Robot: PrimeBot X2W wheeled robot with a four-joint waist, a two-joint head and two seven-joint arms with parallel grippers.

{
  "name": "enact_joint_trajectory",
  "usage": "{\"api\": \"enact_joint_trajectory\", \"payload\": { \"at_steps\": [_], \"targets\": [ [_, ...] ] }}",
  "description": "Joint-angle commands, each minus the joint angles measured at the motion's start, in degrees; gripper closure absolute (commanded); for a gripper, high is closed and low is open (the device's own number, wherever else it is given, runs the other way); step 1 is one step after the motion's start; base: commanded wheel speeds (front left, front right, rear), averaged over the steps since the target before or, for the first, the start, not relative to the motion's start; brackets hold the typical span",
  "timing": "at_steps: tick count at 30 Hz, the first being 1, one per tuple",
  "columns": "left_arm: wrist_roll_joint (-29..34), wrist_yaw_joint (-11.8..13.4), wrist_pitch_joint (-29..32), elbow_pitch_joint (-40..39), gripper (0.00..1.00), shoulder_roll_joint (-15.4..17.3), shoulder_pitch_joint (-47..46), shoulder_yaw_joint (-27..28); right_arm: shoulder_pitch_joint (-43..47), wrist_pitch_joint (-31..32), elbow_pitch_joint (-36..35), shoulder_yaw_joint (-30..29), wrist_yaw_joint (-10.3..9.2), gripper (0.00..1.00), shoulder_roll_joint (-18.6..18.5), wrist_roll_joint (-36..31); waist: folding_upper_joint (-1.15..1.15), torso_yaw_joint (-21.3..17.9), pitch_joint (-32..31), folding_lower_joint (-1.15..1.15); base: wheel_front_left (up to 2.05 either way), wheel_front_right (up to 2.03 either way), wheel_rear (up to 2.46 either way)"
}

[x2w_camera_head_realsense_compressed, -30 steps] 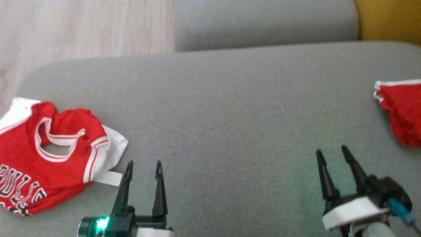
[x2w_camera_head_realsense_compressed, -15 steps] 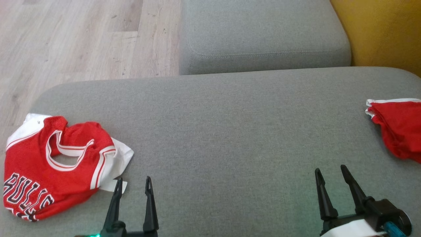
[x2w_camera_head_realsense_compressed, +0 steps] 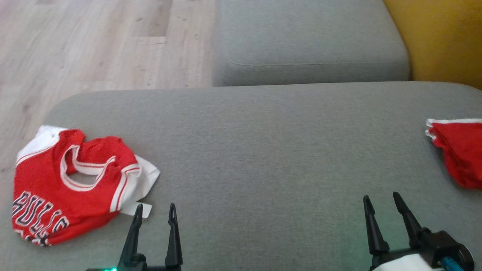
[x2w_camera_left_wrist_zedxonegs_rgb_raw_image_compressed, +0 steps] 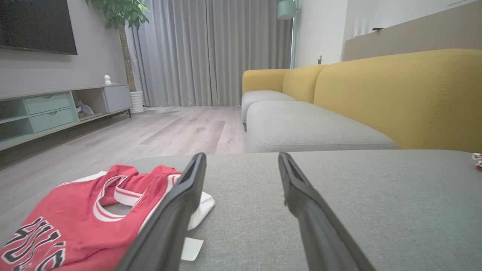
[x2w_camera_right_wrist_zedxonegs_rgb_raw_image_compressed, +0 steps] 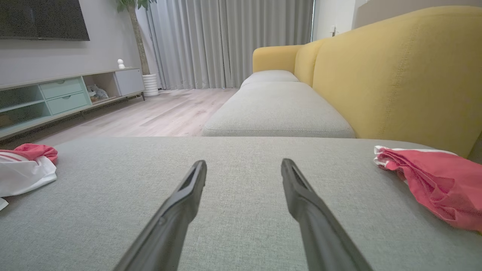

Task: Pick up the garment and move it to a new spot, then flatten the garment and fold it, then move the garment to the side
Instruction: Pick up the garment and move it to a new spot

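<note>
The left gripper (x2w_camera_head_realsense_compressed: 155,206) (x2w_camera_left_wrist_zedxonegs_rgb_raw_image_compressed: 241,155) is open: its two dark fingers stand apart with nothing between them, low over the near edge of the grey seat cushion (x2w_camera_head_realsense_compressed: 263,150). Its outer finger (x2w_camera_head_realsense_compressed: 132,235) ends just beside a small white tag (x2w_camera_head_realsense_compressed: 146,210) at the lower right corner of the red jersey (x2w_camera_head_realsense_compressed: 49,188). Whether the finger touches the tag cannot be determined. The right gripper (x2w_camera_head_realsense_compressed: 380,196) (x2w_camera_right_wrist_zedxonegs_rgb_raw_image_compressed: 244,162) is likewise open and empty, with its fingers parted over bare cushion fabric, well apart from the left gripper. The red jersey lies crumpled at the left end of the cushion, near the rounded corner, with its white-trimmed neck opening facing up and part of its dark-outlined lettering visible along the lower left. A white panel (x2w_camera_head_realsense_compressed: 145,178) of the jersey folds out toward the left gripper. In the left wrist view the red jersey (x2w_camera_left_wrist_zedxonegs_rgb_raw_image_compressed: 75,222) sits to the left of the fingers and the outer finger crosses in front of its white edge. In the right wrist view only its edge (x2w_camera_right_wrist_zedxonegs_rgb_raw_image_compressed: 26,165) shows at the far left. A second red cloth (x2w_camera_head_realsense_compressed: 459,150) (x2w_camera_right_wrist_zedxonegs_rgb_raw_image_compressed: 433,180) with white trim lies bunched at the right end of the cushion, apart from the right gripper. Beyond the cushion lies a second grey seat (x2w_camera_head_realsense_compressed: 308,41), with a yellow backrest (x2w_camera_right_wrist_zedxonegs_rgb_raw_image_compressed: 395,75) along the right side. A pale wooden floor (x2w_camera_head_realsense_compressed: 94,45) extends to the left, and the wrist views show a low cabinet (x2w_camera_left_wrist_zedxonegs_rgb_raw_image_compressed: 56,109), a dark screen (x2w_camera_left_wrist_zedxonegs_rgb_raw_image_compressed: 35,24) and grey curtains (x2w_camera_left_wrist_zedxonegs_rgb_raw_image_compressed: 211,49) at the far wall.
</note>
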Motion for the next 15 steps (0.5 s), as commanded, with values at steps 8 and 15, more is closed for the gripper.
{"api": "enact_joint_trajectory", "payload": {
  "at_steps": [8, 15],
  "targets": [
    [0.7, 0.5, -0.1, -2.2, 0.0, -0.1, -1.3, 1.8, -0.7, -0.6, -2.1, 1.0, -0.04, 0.0, -0.2, -1.1, 0.0, 9.6, 0.8, 0.0, 0.0, 0.0, 0.0],
    [0.9, 0.9, -0.1, -3.0, 0.0, -0.1, -0.9, 2.5, -1.2, -0.6, -2.0, 1.2, -0.04, 0.0, -0.1, -1.3, 0.0, 18.3, 2.2, 0.0, 0.0, 0.0, 0.0]
  ]
}}
